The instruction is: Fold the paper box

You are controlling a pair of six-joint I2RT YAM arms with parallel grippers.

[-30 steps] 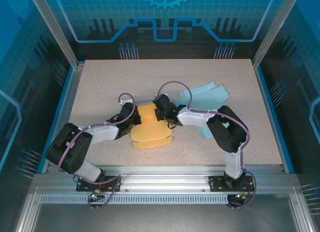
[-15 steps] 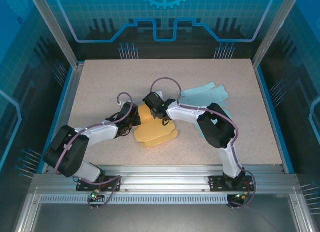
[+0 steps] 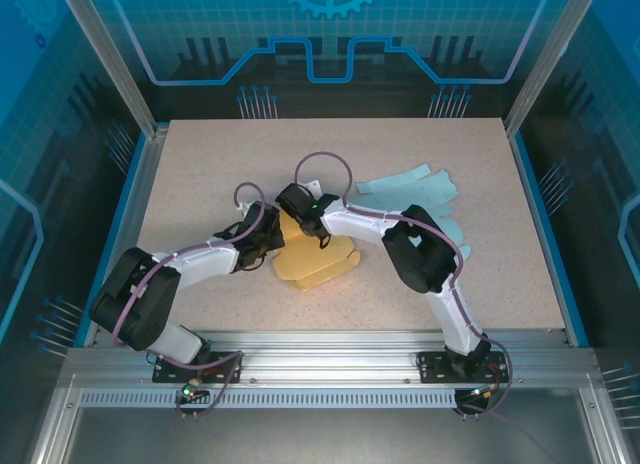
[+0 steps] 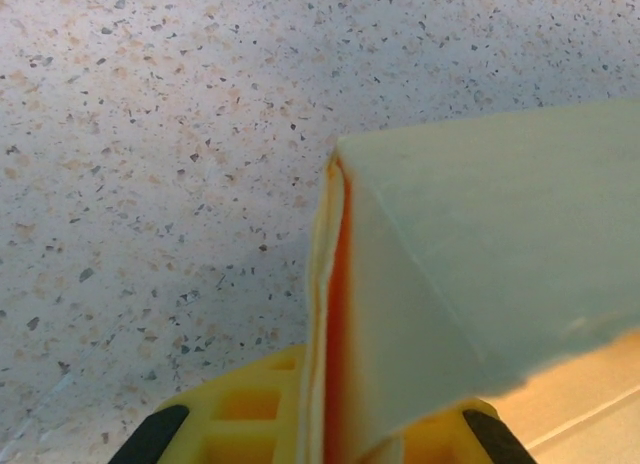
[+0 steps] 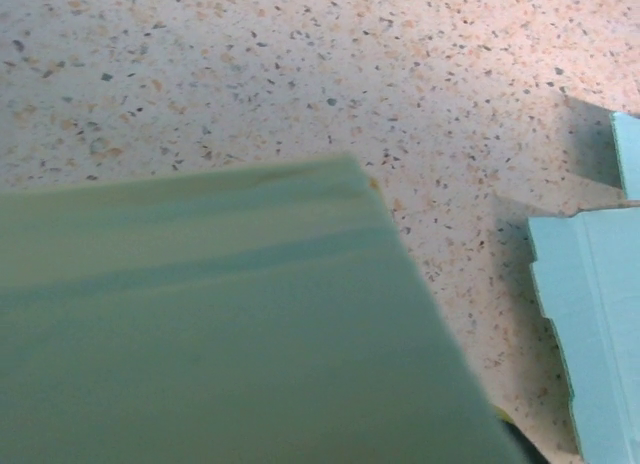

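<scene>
Paper box point(image 3: 325, 266), yellow and part-folded, lies on the table point(image 3: 200, 164), pinched by left gripper point(image 3: 268, 240) and right gripper point(image 3: 300, 217).

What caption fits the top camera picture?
Left gripper and right gripper pinch the yellow paper box; blue paper sheets lie beside.

In your left wrist view, the yellow paper box point(image 4: 470, 274) runs off the frame at 3 and 6 o'clock. The left gripper point(image 4: 325, 439) has its fingers cut off at 6 o'clock. In the right wrist view, a blurred box panel covers the fingers from 6 to 9 o'clock, and the light-blue sheets point(image 5: 600, 314) are cut at 3 o'clock. From above, the right gripper point(image 3: 312, 227) can be seen holding the yellow box.
</scene>
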